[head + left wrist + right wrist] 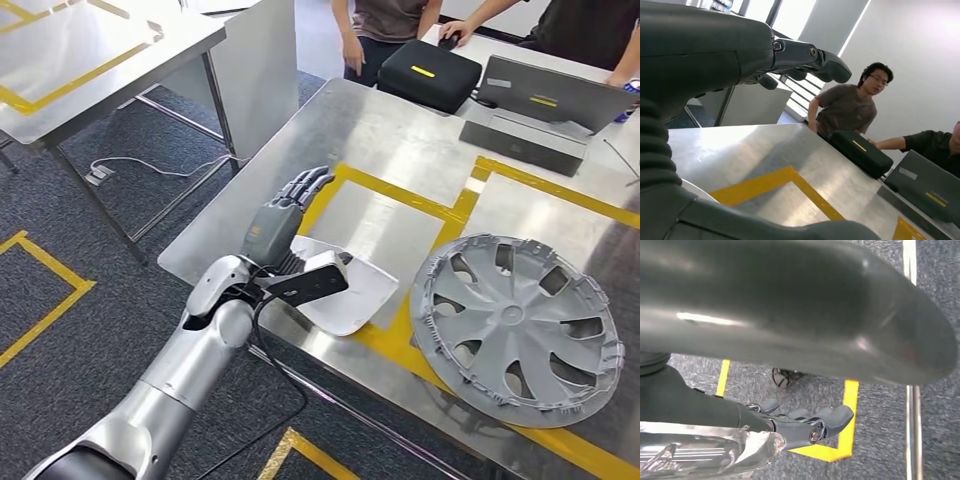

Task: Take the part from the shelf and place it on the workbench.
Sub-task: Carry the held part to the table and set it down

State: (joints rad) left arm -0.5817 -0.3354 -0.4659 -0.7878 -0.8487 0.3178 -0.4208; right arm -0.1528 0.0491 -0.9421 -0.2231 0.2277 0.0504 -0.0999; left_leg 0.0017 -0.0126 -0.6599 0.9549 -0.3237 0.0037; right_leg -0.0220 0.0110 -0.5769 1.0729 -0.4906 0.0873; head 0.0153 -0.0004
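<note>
the left robot hand (283, 225), fingers spread and empty, hovers over the white part (355, 290) on the steel table (377, 130) beside a wheel cover (517, 325).

Workbench layout
A white part (355, 290) lies on the workbench (362, 130) near its front edge, beside the left hand (283, 225); a wheel cover (517, 325) lies right of it, cases (429, 72) behind.

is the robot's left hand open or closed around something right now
Open. In the head view the left hand hovers above the white part on the workbench, fingers extended and holding nothing.
</note>
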